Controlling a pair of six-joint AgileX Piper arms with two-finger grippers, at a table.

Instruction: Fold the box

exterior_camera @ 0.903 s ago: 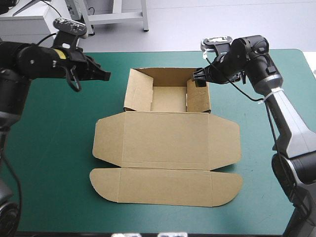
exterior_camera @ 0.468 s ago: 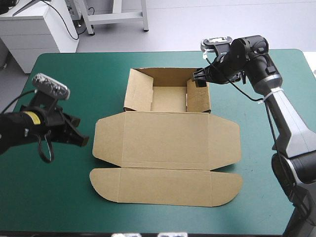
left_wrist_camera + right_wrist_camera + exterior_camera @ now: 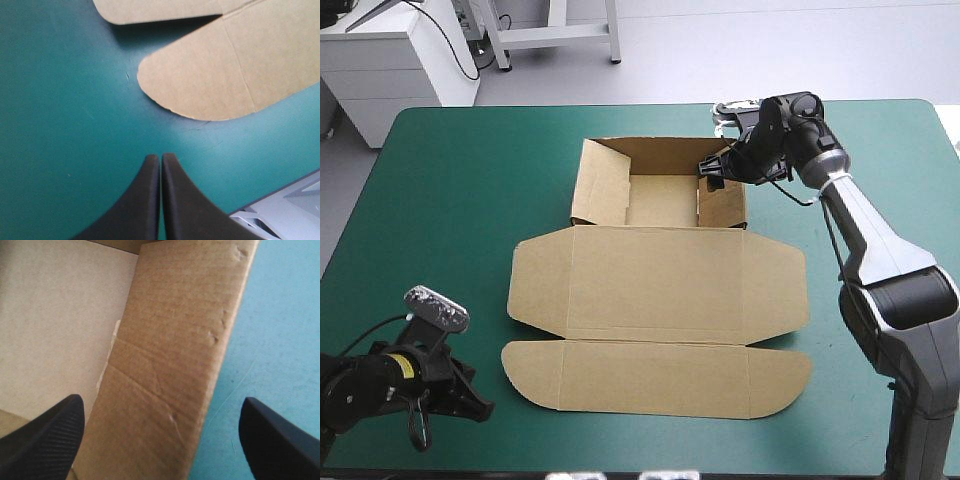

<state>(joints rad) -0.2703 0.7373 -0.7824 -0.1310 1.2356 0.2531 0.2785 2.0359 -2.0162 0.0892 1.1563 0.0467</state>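
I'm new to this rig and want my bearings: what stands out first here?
The brown box dominates mid-table: a tray with raised walls at the far side, its lid flat toward the near edge. The right hand, open, straddles the tray's right wall. The left hand, shut, hovers over the teal-green cover near the near-left corner.

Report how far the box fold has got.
Done: the far part of the box stands as an open tray, walls raised. In hand: the right gripper is open, straddling the tray's right wall. The left gripper is shut, clear of the box, near the table's near-left corner. Left: the lid and its rounded front flap lie flat.
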